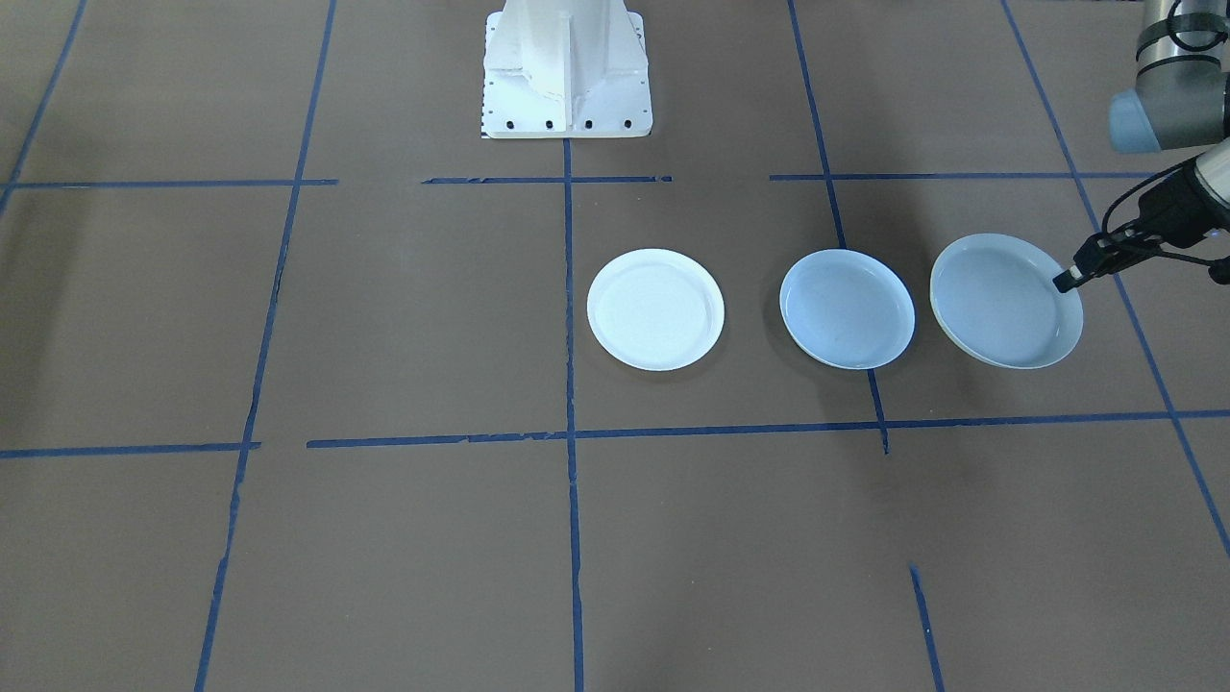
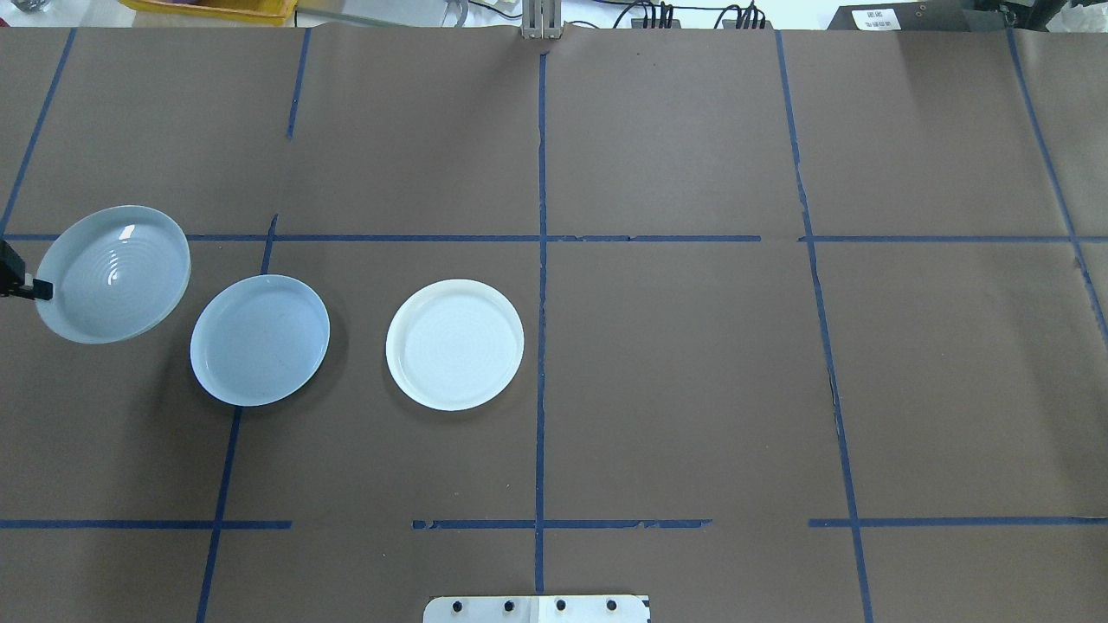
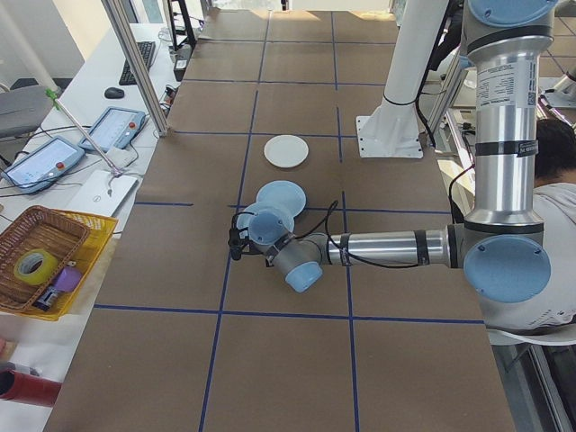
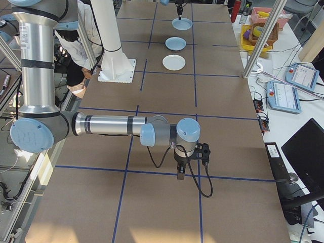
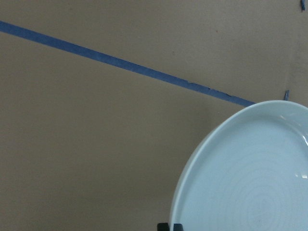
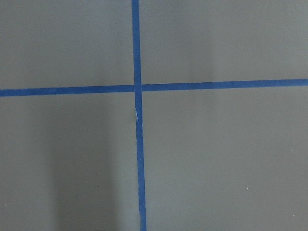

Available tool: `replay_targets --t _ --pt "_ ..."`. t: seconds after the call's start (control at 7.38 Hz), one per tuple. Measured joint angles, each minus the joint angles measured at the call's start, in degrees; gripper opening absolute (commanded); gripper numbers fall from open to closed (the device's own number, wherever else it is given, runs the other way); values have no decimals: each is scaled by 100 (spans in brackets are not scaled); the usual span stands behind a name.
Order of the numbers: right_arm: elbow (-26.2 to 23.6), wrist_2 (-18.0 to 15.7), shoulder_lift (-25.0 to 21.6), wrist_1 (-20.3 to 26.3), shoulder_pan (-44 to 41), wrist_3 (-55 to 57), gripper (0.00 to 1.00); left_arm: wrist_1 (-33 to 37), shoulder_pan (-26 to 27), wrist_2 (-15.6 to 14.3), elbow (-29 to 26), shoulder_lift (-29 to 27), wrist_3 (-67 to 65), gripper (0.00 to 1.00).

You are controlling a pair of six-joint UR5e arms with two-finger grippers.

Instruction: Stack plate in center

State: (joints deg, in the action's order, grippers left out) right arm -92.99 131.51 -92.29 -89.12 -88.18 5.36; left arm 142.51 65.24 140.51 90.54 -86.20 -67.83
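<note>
Overhead exterior shows the left gripper (image 2: 35, 290) clamped on the rim of the ringed plate (image 2: 117, 272), which rides tilted and seemingly lifted, just left of the centre plate (image 2: 260, 339). That pale-blue plate lies flat, between the ringed one and the white plate (image 2: 454, 343) to its right. Nothing is stacked yet; one plate looks picked up, and both outer plates still need setting on the middle one. All three are smooth, glossy, round and shallow with low rims. I cannot tell whether the right gripper (image 4: 179, 174), far off over bare paper, is parted.
</note>
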Motion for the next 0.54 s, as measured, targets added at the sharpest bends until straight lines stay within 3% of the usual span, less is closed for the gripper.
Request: replay_targets --t 0.41,0.54 --pt "0 2 0 0 2 0 100 15 -1016 -720 352 -209 -1289 0" --pt "0 1 0 0 3 0 100 12 -1216 -826 364 -285 -1447 99"
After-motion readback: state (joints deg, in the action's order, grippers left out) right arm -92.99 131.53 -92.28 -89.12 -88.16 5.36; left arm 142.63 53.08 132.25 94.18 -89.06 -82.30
